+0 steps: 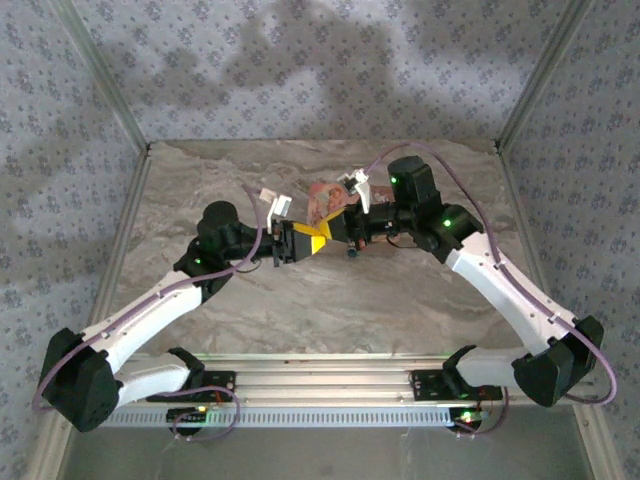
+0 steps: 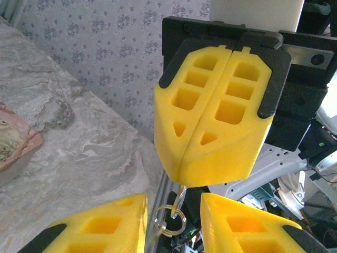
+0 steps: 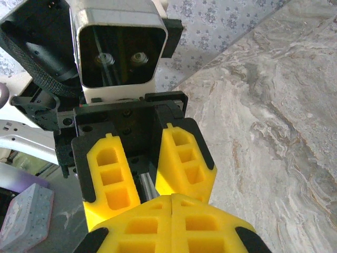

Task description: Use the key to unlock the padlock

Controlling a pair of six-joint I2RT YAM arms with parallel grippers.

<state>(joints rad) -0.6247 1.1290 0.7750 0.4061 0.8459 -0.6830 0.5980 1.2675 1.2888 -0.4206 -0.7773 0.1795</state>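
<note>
Our right tool point(image 2: 184, 183) is clamped shut on the key point(image 2: 179, 199), above the middle of the surface point(image 1: 300, 310). The key's long axis runs left-right, its ringed end pointing left between the parted fingers of our left tool point(image 2: 174, 206).

Both arms fold outward from their bases at the near edge, then reach inward so that the grippers meet tip to tip over the middle of the table. The left arm point(image 1: 160, 300) runs a white link up and right from its outer joint to a dark wrist. The right arm point(image 1: 500, 275) climbs to a dark wrist joint and bends back to the left. The left gripper point(image 2: 174, 203) has its yellow fingers point(image 3: 113, 176) apart, with a clear gap between them. The right gripper point(image 2: 185, 176) points into that gap, its fingers pressed together along the seam, pinching the key point(image 2: 180, 196), whose thin metal end pokes from the tips.
</note>
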